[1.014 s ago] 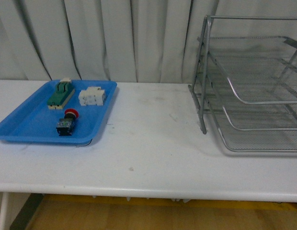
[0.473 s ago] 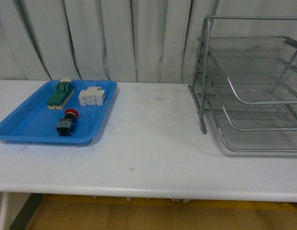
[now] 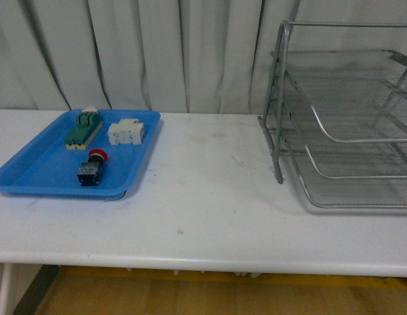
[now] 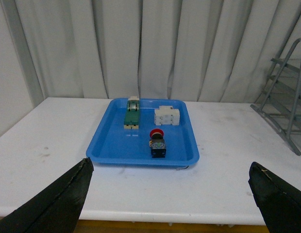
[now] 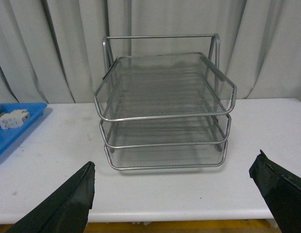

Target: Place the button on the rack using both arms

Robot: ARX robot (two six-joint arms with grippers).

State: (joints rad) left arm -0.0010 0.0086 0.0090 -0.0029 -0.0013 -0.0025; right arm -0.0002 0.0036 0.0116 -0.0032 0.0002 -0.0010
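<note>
- Left gripper (image 4: 170, 165): jaws spread wide, nothing between them. Only its two dark fingers (image 4: 63, 199) show, at the lower corners of the left wrist view. It hangs short of the blue tray's near rim and touches nothing.
- Right gripper (image 5: 173, 162): jaws likewise spread wide and empty, with dark fingers (image 5: 281, 189) at the lower corners of the right wrist view. It is well apart from the blue tray.
- Neither arm shows in the front view.
- Button (image 3: 92, 167) (image 4: 157, 142): lies on its side inside the blue tray (image 3: 33, 170) (image 4: 116, 143), towards the tray's near rim. Its red cap points to the tray's far rim, the black and blue body nearer the robot. Nothing grips it.
- Green and beige switch (image 3: 83, 128) (image 4: 132, 112): in the tray's far part, on the left.
- White component (image 3: 127, 132) (image 4: 167, 116) (image 5: 13, 118): in the tray's far part, just beside the switch on its right. It is apart from the button.
- Rack (image 3: 361, 85) (image 5: 165, 87): three wire-mesh tiers, all bare. It stands upright on the white table (image 3: 210, 197), well to the right of the tray.
- Pale curtain (image 3: 157, 52): hangs behind the tray's far rim.
</note>
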